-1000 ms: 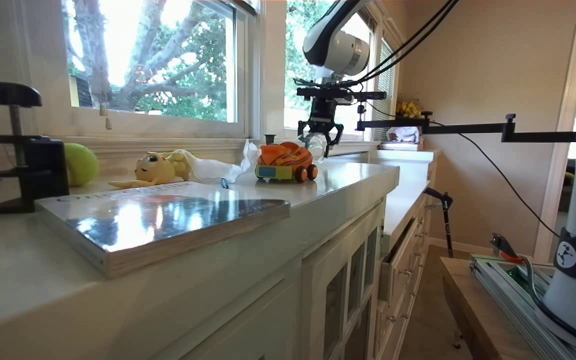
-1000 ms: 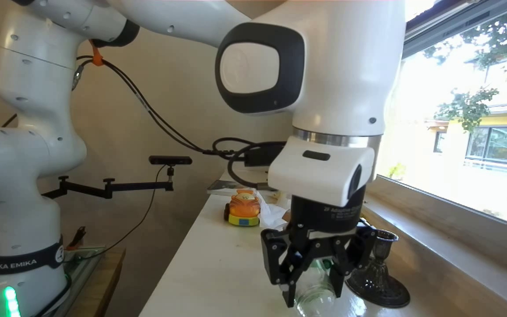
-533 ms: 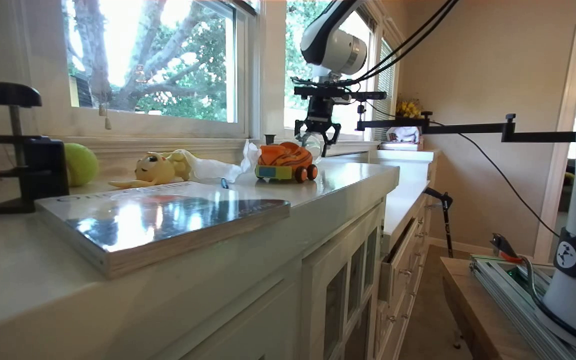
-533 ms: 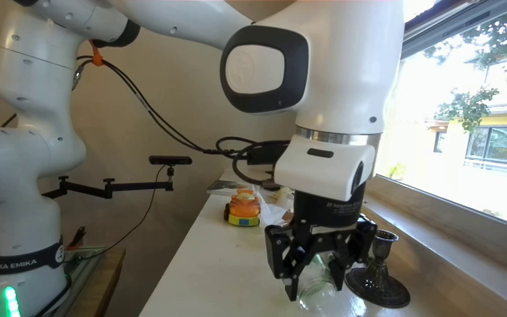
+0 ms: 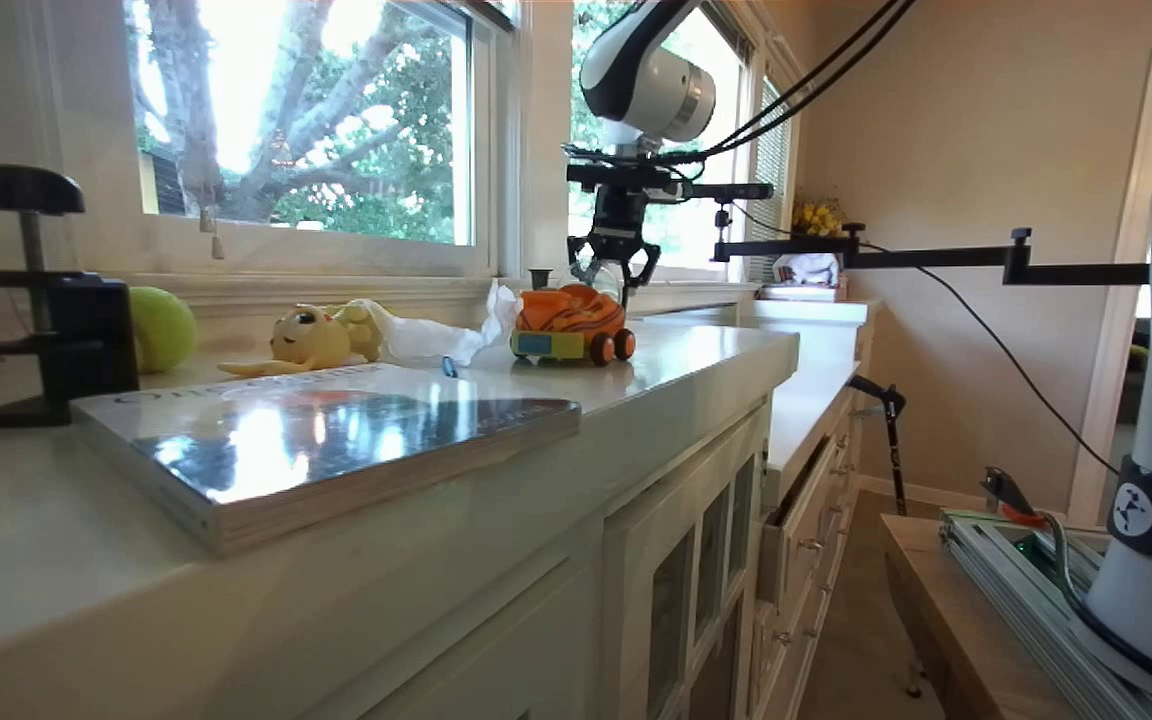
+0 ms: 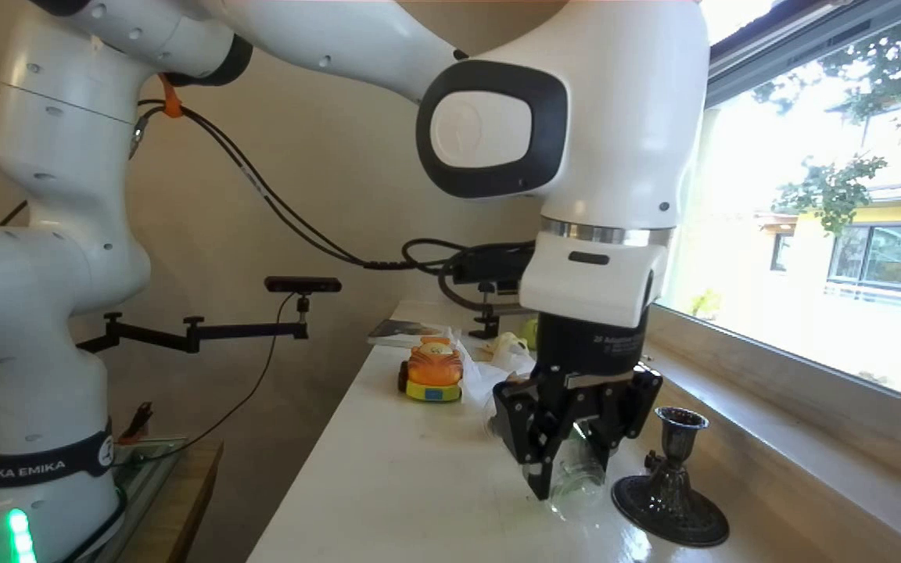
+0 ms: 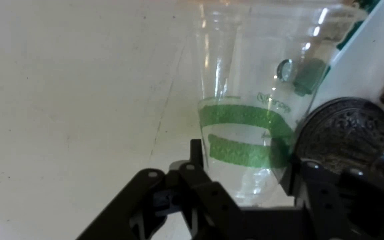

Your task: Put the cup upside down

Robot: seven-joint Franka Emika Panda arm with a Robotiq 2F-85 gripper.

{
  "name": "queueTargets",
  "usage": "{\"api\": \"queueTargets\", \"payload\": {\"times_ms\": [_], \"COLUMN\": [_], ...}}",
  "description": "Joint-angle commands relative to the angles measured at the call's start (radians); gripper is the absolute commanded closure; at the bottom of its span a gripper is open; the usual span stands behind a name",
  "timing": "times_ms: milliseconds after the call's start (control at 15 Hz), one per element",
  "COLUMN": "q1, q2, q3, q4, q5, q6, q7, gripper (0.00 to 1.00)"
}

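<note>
Higher in an exterior view than before, the cup sits clamped between the jaws, likely mid-carry and next needing turning rim-down.

Reads as a home: white built-in cabinets with glass-paned door and drawers, big window above, orange toy car, tennis ball, glossy book and dark candlestick on top.

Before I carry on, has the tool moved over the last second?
Yes. In an exterior view the tool has shifted up the picture against the unmoved dark candle holder, which it no longer overlaps.
</note>
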Motion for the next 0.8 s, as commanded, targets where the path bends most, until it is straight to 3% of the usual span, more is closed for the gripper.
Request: {"api": "queueTargets", "payload": {"times_ms": [0, 267, 733], "q1": [0.012, 0.023, 0.041], "q2": [-0.017, -0.028, -0.083], "q3": [0.003, 0.003, -0.002], "q4": [0.01, 0.005, -0.002], "q5": [-0.034, -0.067, -0.251], "q6": [-0.002, -0.004, -0.041], "q7": [0.009, 0.013, 0.024], "gripper": [0.45, 0.43, 0.45]}}
